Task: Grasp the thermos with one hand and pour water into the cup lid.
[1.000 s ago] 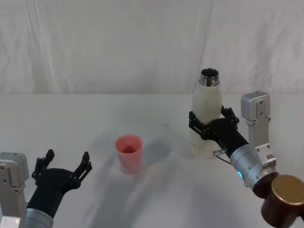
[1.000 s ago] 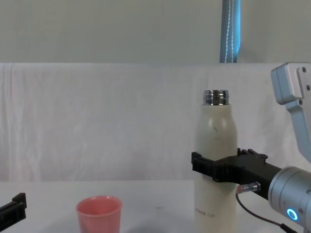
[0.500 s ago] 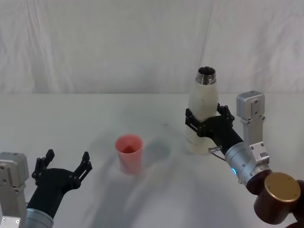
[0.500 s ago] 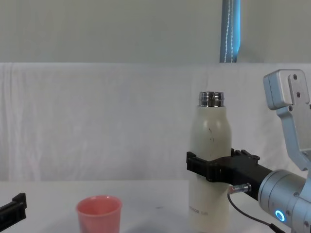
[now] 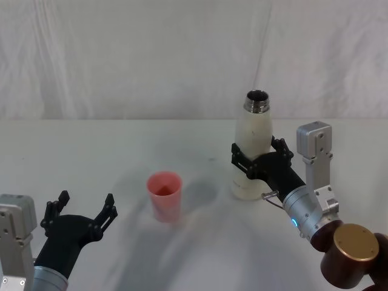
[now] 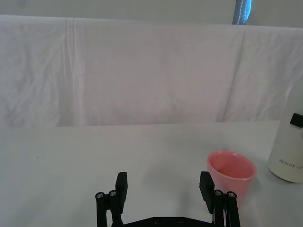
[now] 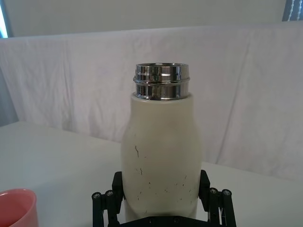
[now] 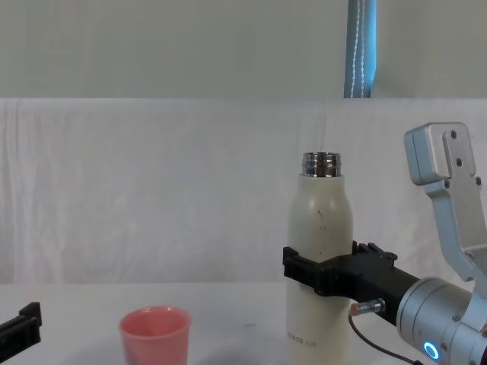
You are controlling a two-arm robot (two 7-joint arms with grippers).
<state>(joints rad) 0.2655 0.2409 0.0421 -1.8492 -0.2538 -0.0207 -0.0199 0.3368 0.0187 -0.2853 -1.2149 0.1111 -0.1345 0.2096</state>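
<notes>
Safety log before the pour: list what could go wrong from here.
1. The right end effector clamps the tall cream-white matte thermos around the middle of its body, so tilting might let it slip.
2. The small pink tapered plastic cup lid stands unheld and narrow, so water could miss or topple it.

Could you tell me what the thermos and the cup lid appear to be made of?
The thermos, held in the right gripper, looks like metal under a matte cream coating: small dark scuffs fleck its side and its bare neck is shiny, ridged steel. The cup lid seems to be smooth pink plastic, with an even colour and a thin rim.
</notes>
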